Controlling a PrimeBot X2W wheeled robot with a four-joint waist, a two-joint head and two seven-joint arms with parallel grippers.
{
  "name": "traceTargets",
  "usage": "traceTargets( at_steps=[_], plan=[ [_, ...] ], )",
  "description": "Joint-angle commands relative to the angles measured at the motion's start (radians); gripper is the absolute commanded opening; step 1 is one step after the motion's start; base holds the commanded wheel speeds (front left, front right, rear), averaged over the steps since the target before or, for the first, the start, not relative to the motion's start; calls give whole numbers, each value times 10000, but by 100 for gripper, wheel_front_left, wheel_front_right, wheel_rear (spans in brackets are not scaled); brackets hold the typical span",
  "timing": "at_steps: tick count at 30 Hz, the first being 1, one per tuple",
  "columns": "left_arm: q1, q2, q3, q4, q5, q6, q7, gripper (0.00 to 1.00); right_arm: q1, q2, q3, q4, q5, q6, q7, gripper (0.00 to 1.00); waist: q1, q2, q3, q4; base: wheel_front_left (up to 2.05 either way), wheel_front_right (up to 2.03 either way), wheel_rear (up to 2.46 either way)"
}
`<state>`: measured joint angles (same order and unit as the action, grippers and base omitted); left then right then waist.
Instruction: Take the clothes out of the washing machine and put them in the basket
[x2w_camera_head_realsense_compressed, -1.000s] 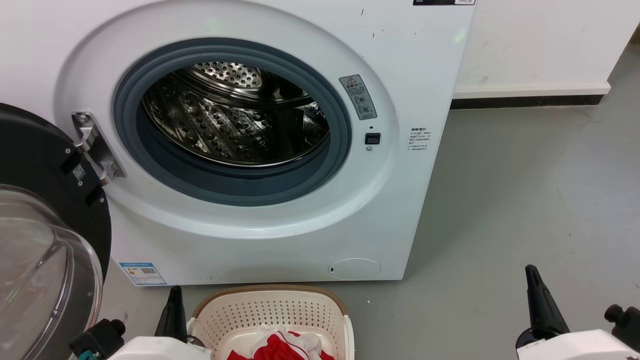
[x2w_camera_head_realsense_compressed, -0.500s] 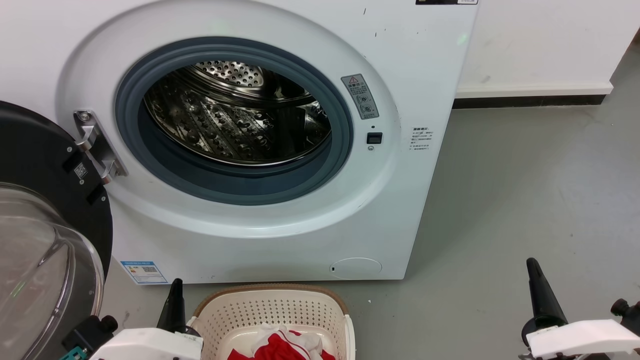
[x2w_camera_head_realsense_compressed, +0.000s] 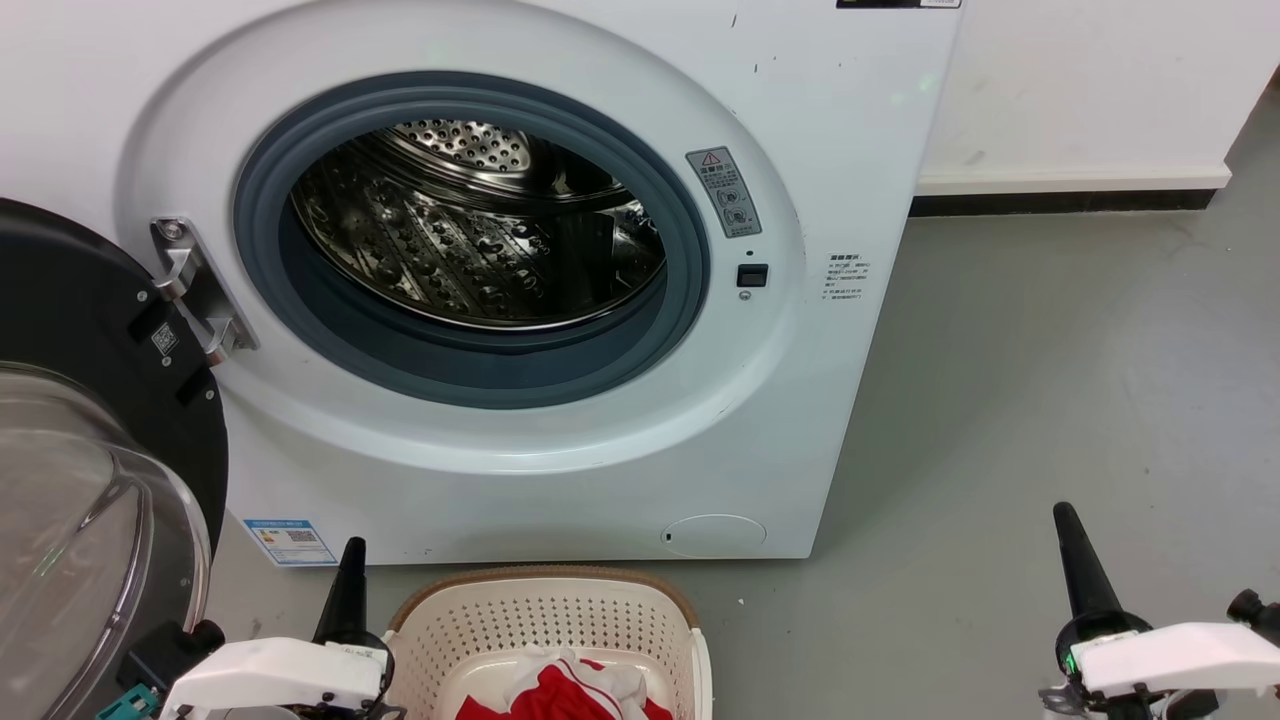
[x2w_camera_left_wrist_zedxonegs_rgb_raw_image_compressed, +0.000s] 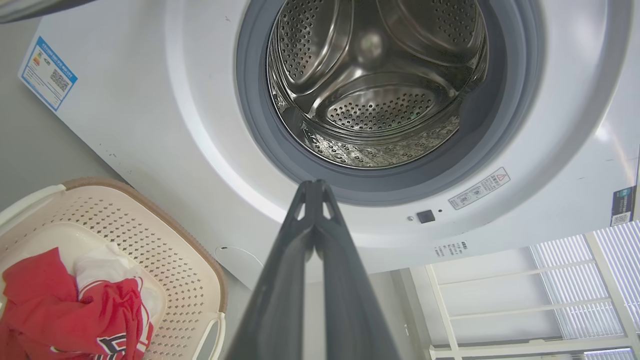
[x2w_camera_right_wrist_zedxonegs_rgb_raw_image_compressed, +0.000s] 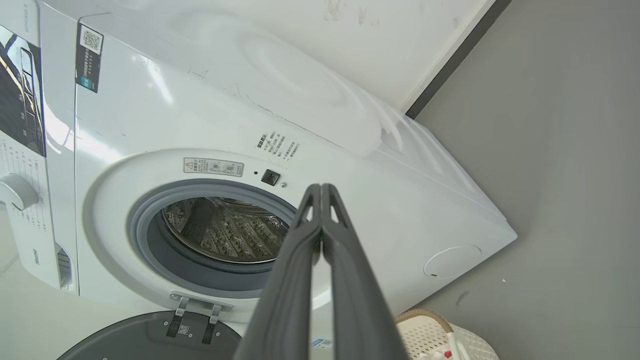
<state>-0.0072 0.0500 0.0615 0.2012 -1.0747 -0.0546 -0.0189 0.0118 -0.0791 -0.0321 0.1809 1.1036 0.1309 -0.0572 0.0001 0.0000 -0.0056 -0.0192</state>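
Some red/white clothes sit in basket nr washing machine.

The left gripper now reaches slightly higher up the head view. The right gripper does likewise.

Head view: the bottom edge cuts off the basket and the clothes inside it. The left edge cuts off the door. Text on the warning sticker is too small to read. Left wrist view: the dark lettering on the clothes is cut by the bottom edge and unreadable.
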Motion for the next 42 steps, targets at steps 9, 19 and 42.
traceTargets(
  at_steps=[9,19,42],
  plan=[
    [-352,5,121,35,-1041,-186,272,0,-456,-68,-90,61,1076,0,259,0,0,0,12,27,0,0,0],
    [-527,5,223,126,-2012,-330,514,0,-639,-58,-163,196,2061,-1,517,0,0,0,26,58,0,0,0],
    [-869,4,404,323,-3969,-603,1008,0,-1016,-13,-336,445,4007,-2,1047,0,0,0,59,129,0,0,0]
  ],
)
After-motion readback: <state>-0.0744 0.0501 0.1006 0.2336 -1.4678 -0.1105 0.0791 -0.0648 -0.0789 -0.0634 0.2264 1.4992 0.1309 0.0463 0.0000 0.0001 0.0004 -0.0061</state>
